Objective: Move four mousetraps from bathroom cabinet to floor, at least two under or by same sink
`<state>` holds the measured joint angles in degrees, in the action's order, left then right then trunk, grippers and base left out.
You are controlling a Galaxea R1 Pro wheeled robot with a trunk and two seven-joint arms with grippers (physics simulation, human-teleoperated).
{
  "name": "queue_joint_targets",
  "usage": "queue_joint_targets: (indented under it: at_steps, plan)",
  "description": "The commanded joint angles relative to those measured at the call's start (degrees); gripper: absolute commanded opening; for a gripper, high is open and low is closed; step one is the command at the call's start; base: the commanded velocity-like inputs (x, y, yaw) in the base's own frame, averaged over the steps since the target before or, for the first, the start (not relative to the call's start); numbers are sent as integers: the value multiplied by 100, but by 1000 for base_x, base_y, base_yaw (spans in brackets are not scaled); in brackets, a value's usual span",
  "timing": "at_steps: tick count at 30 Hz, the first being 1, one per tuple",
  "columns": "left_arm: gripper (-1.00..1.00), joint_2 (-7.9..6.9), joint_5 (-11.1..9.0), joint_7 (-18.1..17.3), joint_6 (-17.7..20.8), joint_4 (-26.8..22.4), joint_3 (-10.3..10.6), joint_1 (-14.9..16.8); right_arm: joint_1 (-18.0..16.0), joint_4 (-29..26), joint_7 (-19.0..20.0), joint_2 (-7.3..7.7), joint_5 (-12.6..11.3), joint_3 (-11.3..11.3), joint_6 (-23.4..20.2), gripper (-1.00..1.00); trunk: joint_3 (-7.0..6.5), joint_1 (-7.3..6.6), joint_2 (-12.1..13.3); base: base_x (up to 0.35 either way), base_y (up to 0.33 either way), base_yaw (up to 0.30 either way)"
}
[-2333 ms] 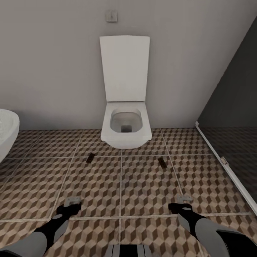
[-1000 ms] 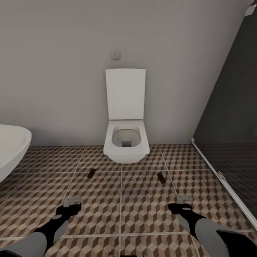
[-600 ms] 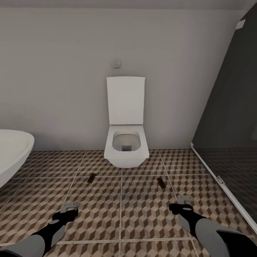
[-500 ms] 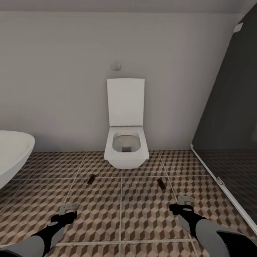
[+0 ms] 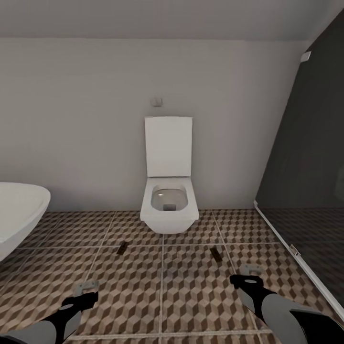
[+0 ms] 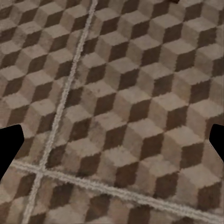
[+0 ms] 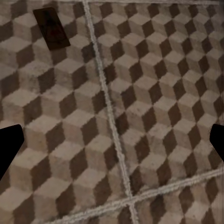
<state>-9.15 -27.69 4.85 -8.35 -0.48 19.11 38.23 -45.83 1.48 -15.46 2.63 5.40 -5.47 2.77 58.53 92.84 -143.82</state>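
Observation:
Two mousetraps lie flat on the bathroom floor (image 5: 191,286) in front of the toilet, one to its left (image 5: 122,247) and one to its right (image 5: 216,253). The right one also appears in the right wrist view as a dark brown rectangle (image 7: 52,29). My left gripper (image 5: 86,290) hovers low over the tiles, short of the left mousetrap, open and empty (image 6: 112,144). My right gripper (image 5: 248,274) hangs just short of the right mousetrap, also open and empty (image 7: 112,142). The cabinet is out of view, but the bathroom sink shows at the left edge.
A white wall-hung toilet (image 5: 169,210) with its lid up stands against the grey back wall. A rounded white sink (image 5: 19,215) juts in at the left. A dark glass partition (image 5: 306,167) with a white floor rail closes off the right side.
The head camera has backed off and tilted up, so more wall and the ceiling edge show. My left gripper has drawn back toward me. Both mousetraps lie where they were.

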Motion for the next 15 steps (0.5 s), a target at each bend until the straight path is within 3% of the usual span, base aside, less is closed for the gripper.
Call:
queue_joint_targets:
  at_steps: [1,8,15]
  plan:
    - [100,-2,-43,19,-6,5,49,-4,-6,20,-29,2,56,-51,26,100,-18,-4,0,0,0,0]
    - [100,-14,-62,23,9,24,49,-14,47,32,-51,8,63,-50,16,100,-173,-22,9,0,0,0]
    - [100,-48,-135,25,16,29,49,-21,458,36,-28,0,76,-50,19,100,-328,-40,18,0,0,0]
